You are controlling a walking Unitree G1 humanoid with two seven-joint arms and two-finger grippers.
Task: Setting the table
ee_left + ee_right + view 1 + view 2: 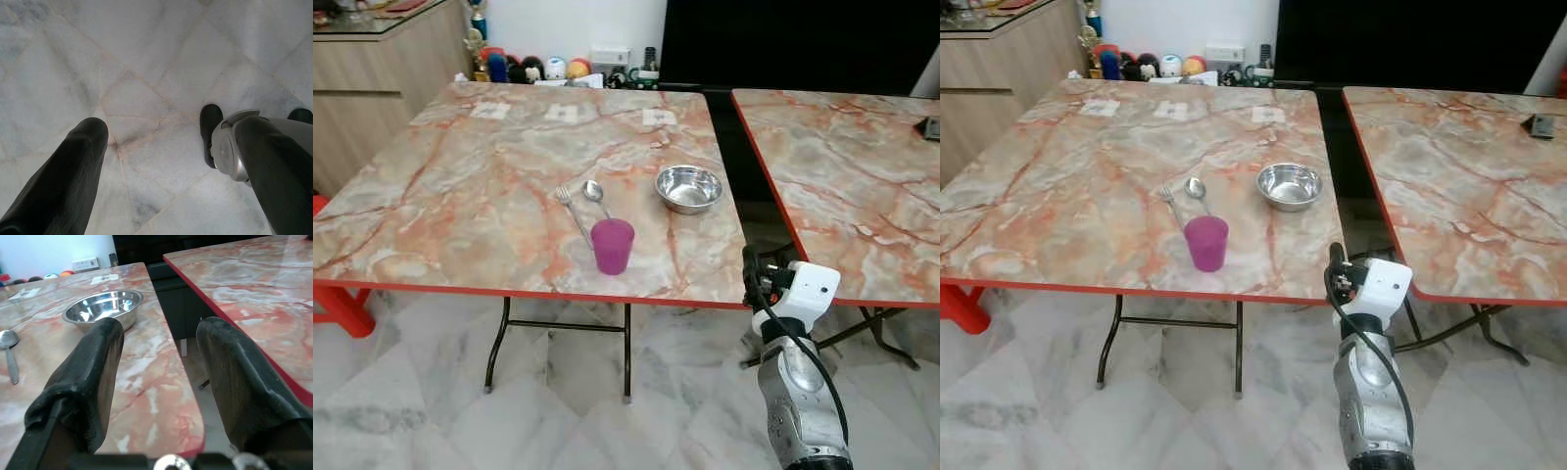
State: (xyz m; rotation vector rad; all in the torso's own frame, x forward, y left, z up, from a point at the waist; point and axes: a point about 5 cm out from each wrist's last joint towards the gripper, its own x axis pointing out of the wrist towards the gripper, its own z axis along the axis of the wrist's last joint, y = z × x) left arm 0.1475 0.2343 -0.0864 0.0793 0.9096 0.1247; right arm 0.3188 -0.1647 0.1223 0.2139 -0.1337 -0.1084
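Nearest you is the right arm [800, 392], raised in front of the near corner of the marbled surface [460, 215], with its claw [159, 377] pointed across that corner and its two black fingers [88, 382] spread apart on nothing. From its wrist view you see the steel bowl [103, 307] beyond the left finger, which suggests, as a judgement, that the bowl is the next thing to grasp, though the claw is well short of it. The left claw [161, 161] hangs over the tiled floor [146, 58], fingers wide apart and empty, but that arm is moving. The things for the setting sit together toward the near right part of the surface: a pink cup [612, 245] upright close to the front edge, a fork [572, 211] and spoon [595, 193] lying side by side just behind it, and the bowl to their right, apart from them. That grouping reads like one place setting partly laid, with the cutlery beside the cup instead of flanking the bowl. The bowl looks empty, showing bare shiny metal inside; you cannot see into the cup well enough to say what, if anything, it holds. A second marbled table [852, 166] stands to the right across a narrow gap.
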